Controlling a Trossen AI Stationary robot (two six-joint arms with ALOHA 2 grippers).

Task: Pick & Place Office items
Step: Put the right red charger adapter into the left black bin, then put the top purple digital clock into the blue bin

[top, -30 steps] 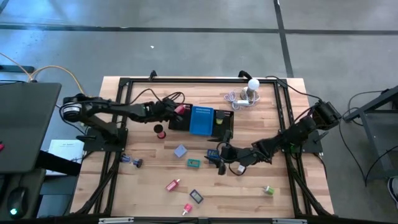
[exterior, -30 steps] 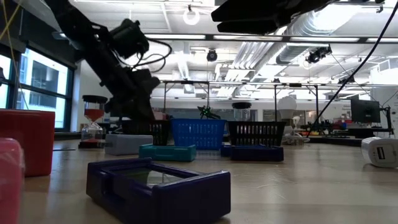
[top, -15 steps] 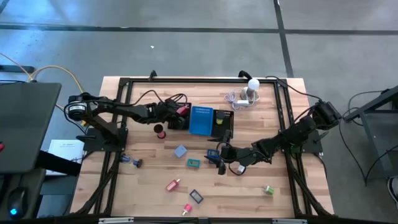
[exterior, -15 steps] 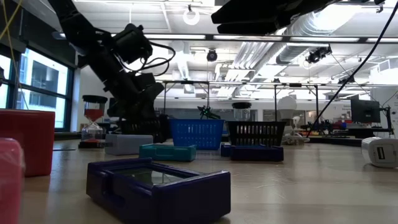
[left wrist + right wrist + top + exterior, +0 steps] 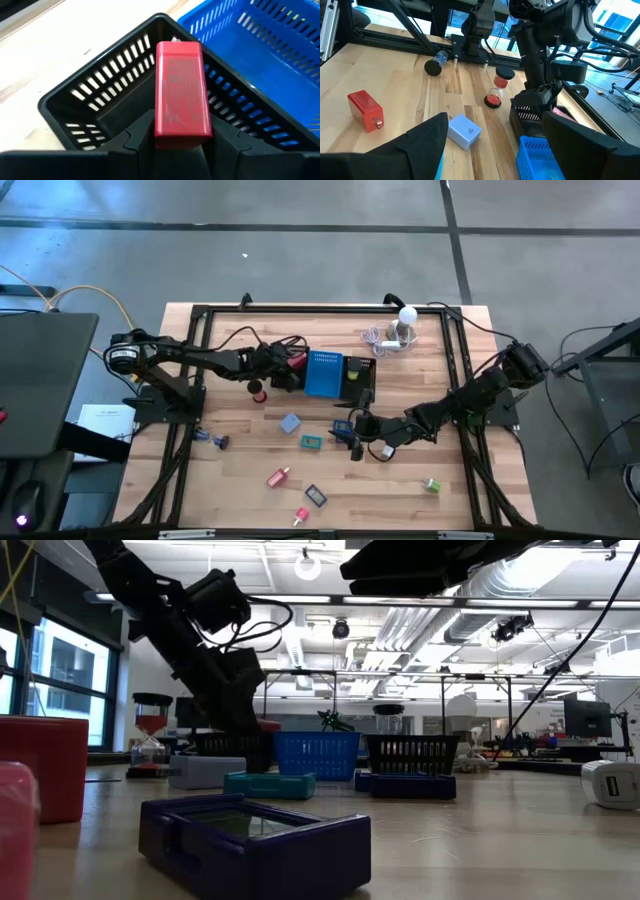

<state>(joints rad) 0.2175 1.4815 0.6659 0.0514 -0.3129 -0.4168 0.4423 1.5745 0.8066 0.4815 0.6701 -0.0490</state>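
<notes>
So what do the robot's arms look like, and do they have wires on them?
Both arms are dark, nearly black, built from chunky jointed sections. The left arm has thin black cables looping loosely along it, plus a round silvery-white joint near its base. The right arm looks the same dark colour. Each ends in a gripper with two flat, dark, angular fingers.

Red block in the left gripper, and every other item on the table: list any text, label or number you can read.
No readable text anywhere.
red block, between the left gripper fingers over the black tray compartment: faint embossed marks, too blurred to read.
Sheet of paper beside the table: print too small.
</notes>
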